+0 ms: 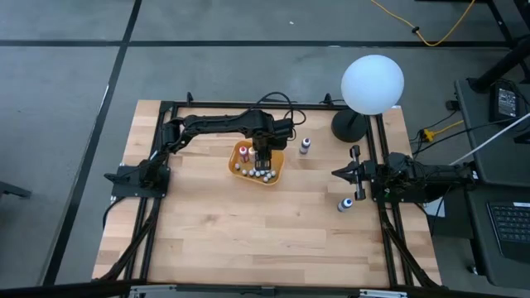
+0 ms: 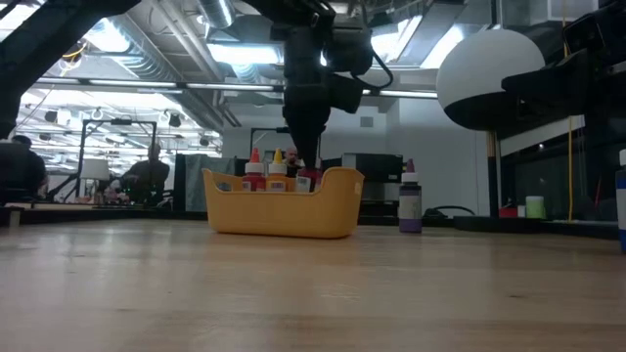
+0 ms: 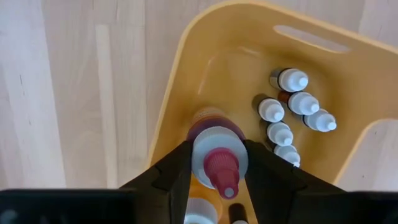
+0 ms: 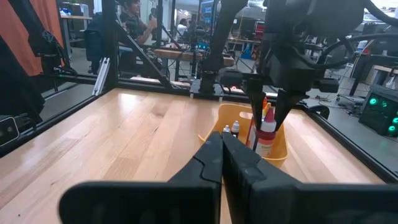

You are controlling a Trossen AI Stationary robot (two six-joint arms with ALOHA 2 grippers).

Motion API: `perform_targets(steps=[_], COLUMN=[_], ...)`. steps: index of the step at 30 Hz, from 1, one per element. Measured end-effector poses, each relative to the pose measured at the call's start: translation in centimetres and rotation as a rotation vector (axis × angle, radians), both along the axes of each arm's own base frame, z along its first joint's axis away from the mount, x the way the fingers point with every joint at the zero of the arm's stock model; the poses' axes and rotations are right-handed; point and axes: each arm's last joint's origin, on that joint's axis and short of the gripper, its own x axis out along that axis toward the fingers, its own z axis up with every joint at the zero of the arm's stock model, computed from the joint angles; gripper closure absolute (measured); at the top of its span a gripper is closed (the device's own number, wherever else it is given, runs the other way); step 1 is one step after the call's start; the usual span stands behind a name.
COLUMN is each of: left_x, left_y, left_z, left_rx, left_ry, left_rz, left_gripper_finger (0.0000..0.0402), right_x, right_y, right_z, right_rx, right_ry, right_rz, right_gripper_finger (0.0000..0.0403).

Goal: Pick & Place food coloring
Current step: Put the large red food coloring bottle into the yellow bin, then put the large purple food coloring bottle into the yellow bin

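The food coloring bottles are tiny droppers. Several white-capped ones [image 3: 292, 109] stand in the orange tray [image 3: 186, 56], which sits mid-table [image 1: 277, 171]. My left gripper [image 3: 217, 146] reaches down into the tray [image 2: 284, 210] and is part open around a maroon-topped bottle [image 3: 222, 171]. A purple-topped bottle [image 1: 305, 146] stands upright on the table right of the tray. A blue-topped bottle [image 1: 345, 203] stands near my right gripper [image 1: 348, 172], which is shut, touches nothing and waits at the table's right edge. My left gripper has the maroon-topped bottle between its two fingers [image 3: 180, 168] at the white shoulder [image 3: 202, 152] just below the cap. The fingers come from above, pointing down. The bottle is upright inside the tray; whether its base rests on the tray floor I cannot tell.
A lamp with a white globe [image 1: 373, 83] and a dark base [image 1: 348, 126] stands at the far right of the table. A black frame [image 1: 248, 105] runs along the table's edges. Bare wood [image 1: 248, 232] lies toward the near edge. People sit in the room behind.
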Motion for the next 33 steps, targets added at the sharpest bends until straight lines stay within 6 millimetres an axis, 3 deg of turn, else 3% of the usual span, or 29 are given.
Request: perform_targets(steps=[23,26,33], left_x=[-0.3,-0.5,-0.7], left_y=[0.1,0.0,0.0], left_z=[0.1,1.5,7.1], left_rx=[-0.011,-0.006,0.022], left_ry=[0.025,0.005,-0.13], left_rz=[0.013,0.015,0.039], left_gripper_finger=[0.0241,0.0238,0.0235], right_x=[0.0,0.0,0.0], right_y=[0.0,0.0,0.0], right_z=[0.0,0.0,0.0], right_rx=[0.0,0.0,0.0], right_ry=[0.0,0.0,0.001], right_rz=[0.0,0.0,0.0], right_gripper_finger=[0.0395,0.0395,0.0395])
